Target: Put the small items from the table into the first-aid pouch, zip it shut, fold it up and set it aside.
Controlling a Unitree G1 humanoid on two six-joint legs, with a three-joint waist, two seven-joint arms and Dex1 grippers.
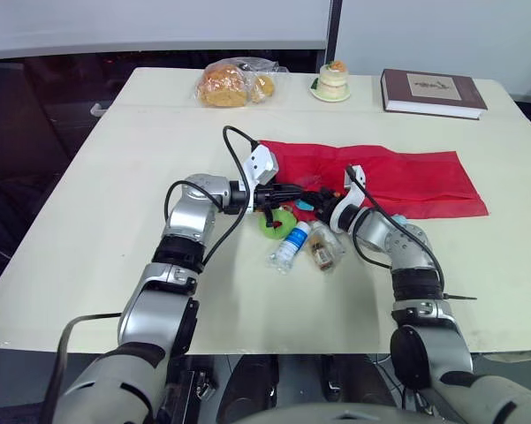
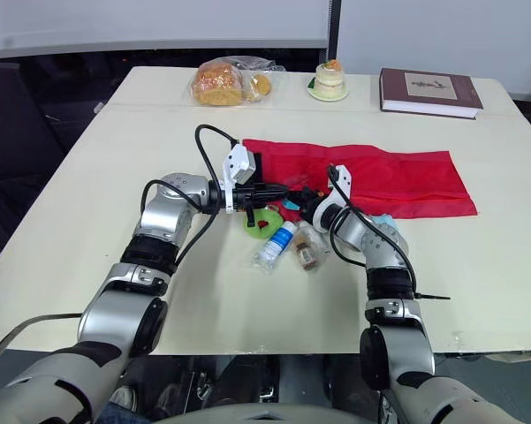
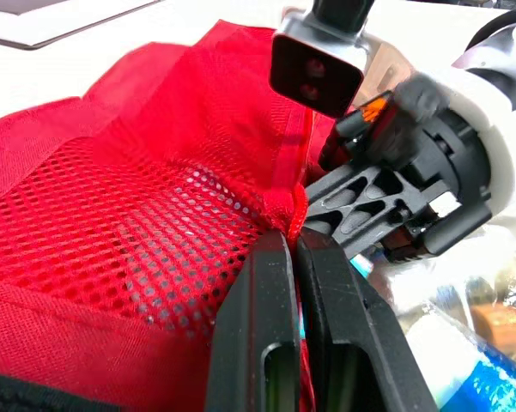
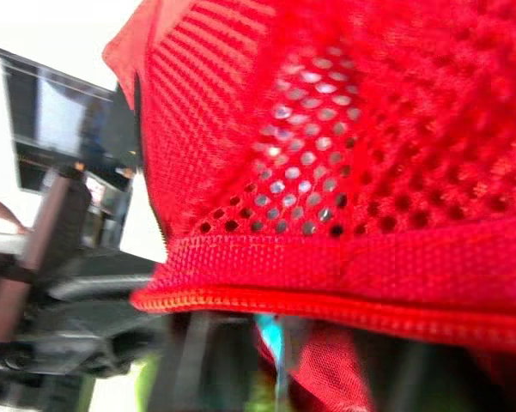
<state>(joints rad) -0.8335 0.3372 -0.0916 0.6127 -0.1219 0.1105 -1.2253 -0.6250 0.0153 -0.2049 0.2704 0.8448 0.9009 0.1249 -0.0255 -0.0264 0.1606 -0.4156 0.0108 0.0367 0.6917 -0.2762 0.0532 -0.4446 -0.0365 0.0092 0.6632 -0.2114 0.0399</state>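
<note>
Table (image 1: 88, 203): we see a pale table that takes up most of the head view, with all the things lying in its middle and along its top edge.
Bottle (image 1: 292, 245): a small clear bottle with a blue label lies on its side in the lower middle of the frame, nearest to us.
Jar (image 1: 325, 251): a small clear jar with brown contents lies just right of the bottle, close enough that we cannot tell whether they touch.
Green ring (image 1: 271, 224): it lies flat just above and to the left of the bottle, under the left gripper's reach.
Left gripper (image 3: 294, 247): it comes in from the left of the frame, and in its wrist view we see both fingers clamped together on the stitched edge of the pouch's red mesh.
Right gripper (image 1: 312, 201): it comes in from the right and meets the left gripper at the same near corner of the pouch; we cannot tell whether it grasps anything.
Pouch (image 1: 406, 177): the red pouch lies spread open and flat across the middle and right of the frame, with its near left corner lifted between the two grippers.
Bag of bread (image 1: 232, 83): it sits at the top of the frame, left of centre.
Cake (image 1: 332, 81): a small cake sits at the top centre.
Book (image 1: 433, 93): a dark book lies closed at the upper right.
</note>
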